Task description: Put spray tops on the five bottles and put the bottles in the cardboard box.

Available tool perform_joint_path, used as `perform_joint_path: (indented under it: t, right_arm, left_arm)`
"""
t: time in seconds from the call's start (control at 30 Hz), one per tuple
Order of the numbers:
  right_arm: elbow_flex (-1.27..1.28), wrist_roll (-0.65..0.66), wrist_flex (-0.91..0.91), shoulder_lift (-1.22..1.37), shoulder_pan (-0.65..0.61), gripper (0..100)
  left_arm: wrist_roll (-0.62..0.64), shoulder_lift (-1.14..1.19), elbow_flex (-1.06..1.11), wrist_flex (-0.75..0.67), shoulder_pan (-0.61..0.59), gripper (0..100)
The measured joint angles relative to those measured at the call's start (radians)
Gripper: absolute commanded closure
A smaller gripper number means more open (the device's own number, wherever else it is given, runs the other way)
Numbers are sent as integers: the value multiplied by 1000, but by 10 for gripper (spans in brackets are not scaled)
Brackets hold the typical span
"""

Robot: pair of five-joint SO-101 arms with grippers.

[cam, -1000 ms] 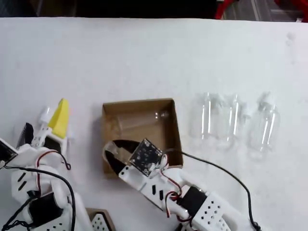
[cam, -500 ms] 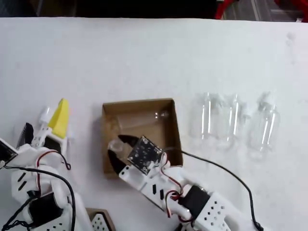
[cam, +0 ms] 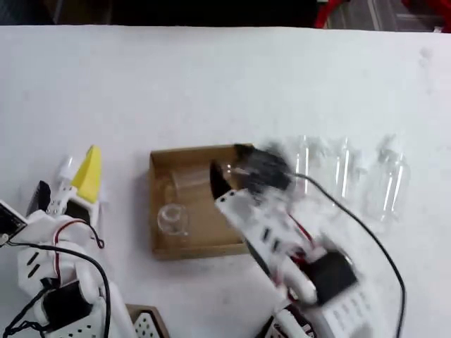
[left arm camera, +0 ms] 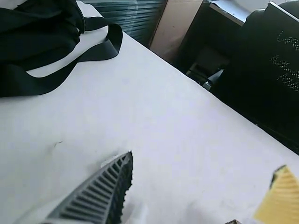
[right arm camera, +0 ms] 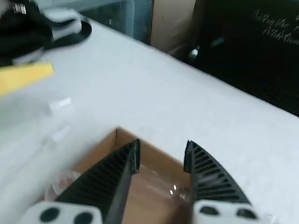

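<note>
Starting with the cardboard box [cam: 201, 236]: parked mid-surface [cam: 211, 77], open side up. Spotting one clear bottle [cam: 173, 215] lying inside, down toward the box's 8 o'clock corner. Also catching a glint near the 1 o'clock corner, but can't tell whether from a second one.

Out at 3 o'clock of the box, lined up side by side on the surface and not touching the cardboard: nearest bottle [cam: 303, 172], middle bottle [cam: 342, 172], far bottle [cam: 390, 184]. All clear plastic. Can't say for sure about spray tops on any of them.

Moving on to the right claw [cam: 232, 167]: reaching in from 5 o'clock and hanging over the box's 1 o'clock corner. Released, fingers parted with a plain gap, pinching nothing. Same story from its own wrist cam, looking down past both dark fingers onto the box wall.

Then the left claw [left arm camera: 204, 163]: sitting way off at 8 o'clock of the box, well apart from it. Spread wide too, with small clear pieces on the surface between the dark ribbed finger [left arm camera: 105, 189] and the yellow finger [left arm camera: 280, 198]. Noticing a small clear piece [cam: 63, 172] with a white tip just beside the yellow finger, at its 9 o'clock; no idea exactly what.

Also seeing a black bag [left arm camera: 42, 42] with a strap, lying on the surface farther off from the left arm.
</note>
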Motion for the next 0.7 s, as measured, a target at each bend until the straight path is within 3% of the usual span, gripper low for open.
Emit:
perform_joint_path:
  t: [0.2,0.33,0.43,0.7]
  right_arm:
    - [0,456,29,315,86,865]
    - [0,694,17,517,144,862]
    - [-9,790,-35,644,176,861]
    - [-152,898,-20,861,181,861]
  left_arm:
    - [-38,-2,5,0,38,585]
    - [-75,0,5,0,63,585]
    - [-77,0,5,0,69,585]
    - [-83,0,5,0,69,585]
